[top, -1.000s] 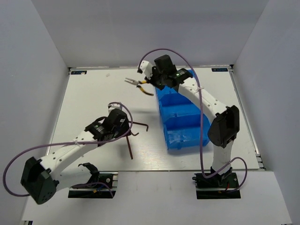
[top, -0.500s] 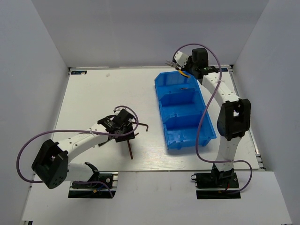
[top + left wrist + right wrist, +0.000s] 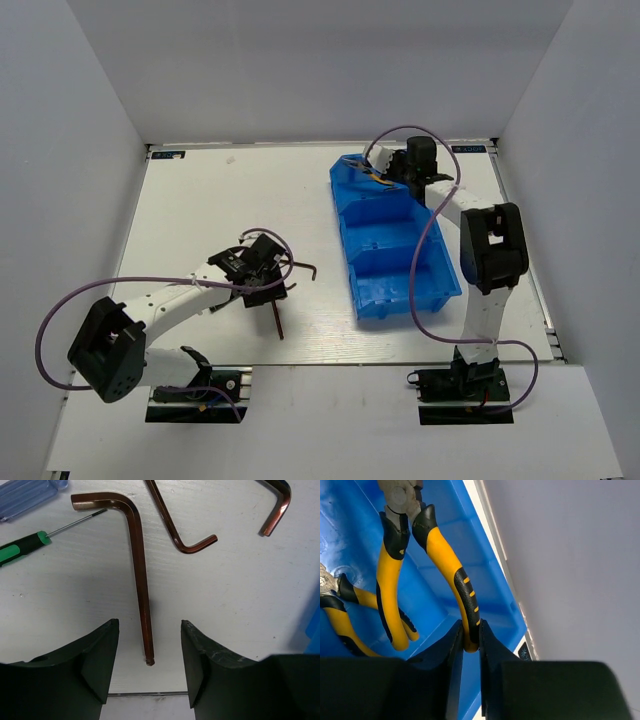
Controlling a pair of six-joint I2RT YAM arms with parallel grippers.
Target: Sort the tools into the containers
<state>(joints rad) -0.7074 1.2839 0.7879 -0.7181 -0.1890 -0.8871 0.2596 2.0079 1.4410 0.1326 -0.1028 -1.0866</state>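
My right gripper (image 3: 470, 642) is shut on one handle of yellow-and-black pliers (image 3: 440, 550), held inside the far compartment of the blue bins (image 3: 485, 585). A second pair of pliers (image 3: 340, 610) lies in that compartment. In the top view the right gripper (image 3: 385, 175) is over the far end of the bins (image 3: 385, 225). My left gripper (image 3: 150, 665) is open, low over the table, with the end of a long brown hex key (image 3: 140, 580) between its fingers. It also shows in the top view (image 3: 272, 290).
Two more hex keys (image 3: 175, 530) (image 3: 277, 510) lie beyond the long one. A green-handled screwdriver (image 3: 25, 545) and a clear blue-handled one (image 3: 30, 500) lie to the left. Grey walls enclose the white table (image 3: 200, 200).
My right arm carried the pliers from left of the bins to over the far compartment and lowered them in. My left gripper settled lower over the hex keys.
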